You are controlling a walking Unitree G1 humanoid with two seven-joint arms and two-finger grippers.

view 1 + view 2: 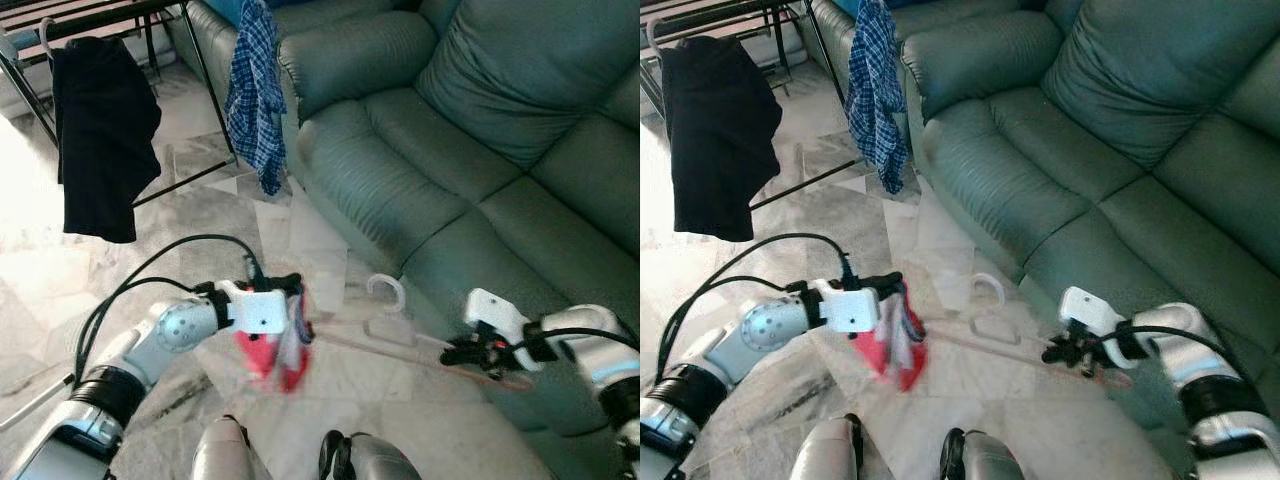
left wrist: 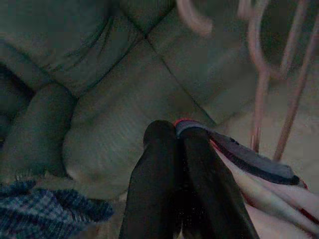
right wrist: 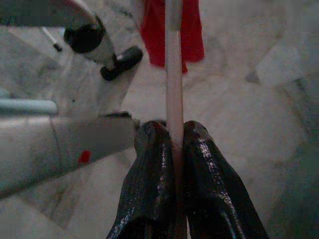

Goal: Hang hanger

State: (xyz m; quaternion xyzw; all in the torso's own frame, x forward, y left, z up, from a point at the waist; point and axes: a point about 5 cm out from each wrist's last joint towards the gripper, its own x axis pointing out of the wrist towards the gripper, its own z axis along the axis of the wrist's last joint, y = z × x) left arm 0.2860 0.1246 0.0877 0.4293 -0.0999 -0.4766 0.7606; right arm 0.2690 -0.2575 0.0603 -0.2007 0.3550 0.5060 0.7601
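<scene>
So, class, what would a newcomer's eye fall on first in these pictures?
First, the red and white cloth pinched in the left gripper, low at centre. Beside it, the pale pink hanger clamped by the right gripper above the marble floor. Behind, a green sofa with a blue checked shirt hanging at its end.

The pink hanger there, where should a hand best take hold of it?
Judging by its pose, grip the hanger on a thin straight arm, from the sofa side, as the right gripper does. That leaves its hook free for the rack.
</scene>
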